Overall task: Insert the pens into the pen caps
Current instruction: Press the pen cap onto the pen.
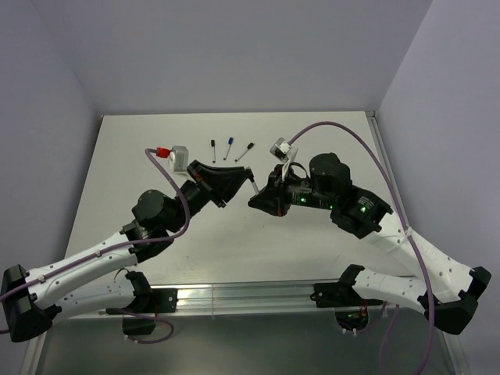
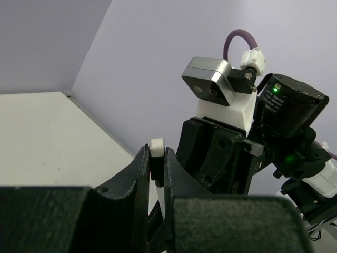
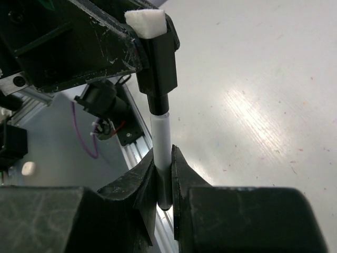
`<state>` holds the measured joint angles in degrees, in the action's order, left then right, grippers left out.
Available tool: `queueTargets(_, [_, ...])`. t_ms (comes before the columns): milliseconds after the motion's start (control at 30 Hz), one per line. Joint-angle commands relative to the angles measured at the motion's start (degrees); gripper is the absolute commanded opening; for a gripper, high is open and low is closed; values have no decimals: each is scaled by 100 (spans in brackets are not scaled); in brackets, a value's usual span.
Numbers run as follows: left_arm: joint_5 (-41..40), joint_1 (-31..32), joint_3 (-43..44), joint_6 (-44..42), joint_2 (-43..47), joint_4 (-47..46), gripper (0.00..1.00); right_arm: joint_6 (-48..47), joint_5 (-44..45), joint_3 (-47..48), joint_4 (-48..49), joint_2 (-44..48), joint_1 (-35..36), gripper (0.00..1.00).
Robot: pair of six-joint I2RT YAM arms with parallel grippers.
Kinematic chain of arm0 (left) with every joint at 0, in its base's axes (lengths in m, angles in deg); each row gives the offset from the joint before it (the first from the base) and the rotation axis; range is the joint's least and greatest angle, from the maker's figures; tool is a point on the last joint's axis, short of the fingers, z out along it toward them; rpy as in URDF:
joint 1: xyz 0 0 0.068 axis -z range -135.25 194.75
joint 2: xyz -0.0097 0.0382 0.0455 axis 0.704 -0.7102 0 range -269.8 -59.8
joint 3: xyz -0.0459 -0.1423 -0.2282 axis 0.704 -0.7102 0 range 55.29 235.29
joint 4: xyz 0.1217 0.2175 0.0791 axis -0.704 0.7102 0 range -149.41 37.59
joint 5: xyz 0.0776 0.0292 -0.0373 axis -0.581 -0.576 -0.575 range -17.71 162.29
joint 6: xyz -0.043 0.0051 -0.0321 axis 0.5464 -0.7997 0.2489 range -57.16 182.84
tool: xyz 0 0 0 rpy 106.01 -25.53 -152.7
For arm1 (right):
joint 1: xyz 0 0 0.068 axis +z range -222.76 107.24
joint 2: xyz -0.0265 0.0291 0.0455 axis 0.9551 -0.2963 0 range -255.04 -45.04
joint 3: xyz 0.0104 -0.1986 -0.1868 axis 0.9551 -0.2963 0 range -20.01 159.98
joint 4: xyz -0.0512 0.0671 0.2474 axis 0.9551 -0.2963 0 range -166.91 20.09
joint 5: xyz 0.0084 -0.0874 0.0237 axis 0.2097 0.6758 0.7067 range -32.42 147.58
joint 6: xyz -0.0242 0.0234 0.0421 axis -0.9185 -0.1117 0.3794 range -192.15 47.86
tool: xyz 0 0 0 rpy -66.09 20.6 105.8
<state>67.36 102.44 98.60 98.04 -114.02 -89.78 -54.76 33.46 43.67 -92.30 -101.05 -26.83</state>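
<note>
My left gripper is shut on a black pen cap with a white end plug. My right gripper is shut on the white barrel of a pen. The two grippers meet tip to tip above the middle of the table. In the right wrist view the pen's front end sits inside the black cap, in line with it. Three more pens lie in a row at the back: one with a black cap, one with a blue cap, one with a black cap.
The table's back and side edges meet grey walls. An aluminium rail runs along the near edge between the arm bases. Purple cables loop over both arms.
</note>
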Motion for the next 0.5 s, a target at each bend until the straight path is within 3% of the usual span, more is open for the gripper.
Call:
queueTargets(0, [1249,462,-420,242,-318,1807,0,-95,1226,681,1861,178,-23,0])
queueTargets(333, [519,462,-52,119,60,2219,0,-139,418,637,1809,231,12,0])
queueTargets(467, [335,462,160,-30,113,2342,9,-113,119,602,1844,266,21,0])
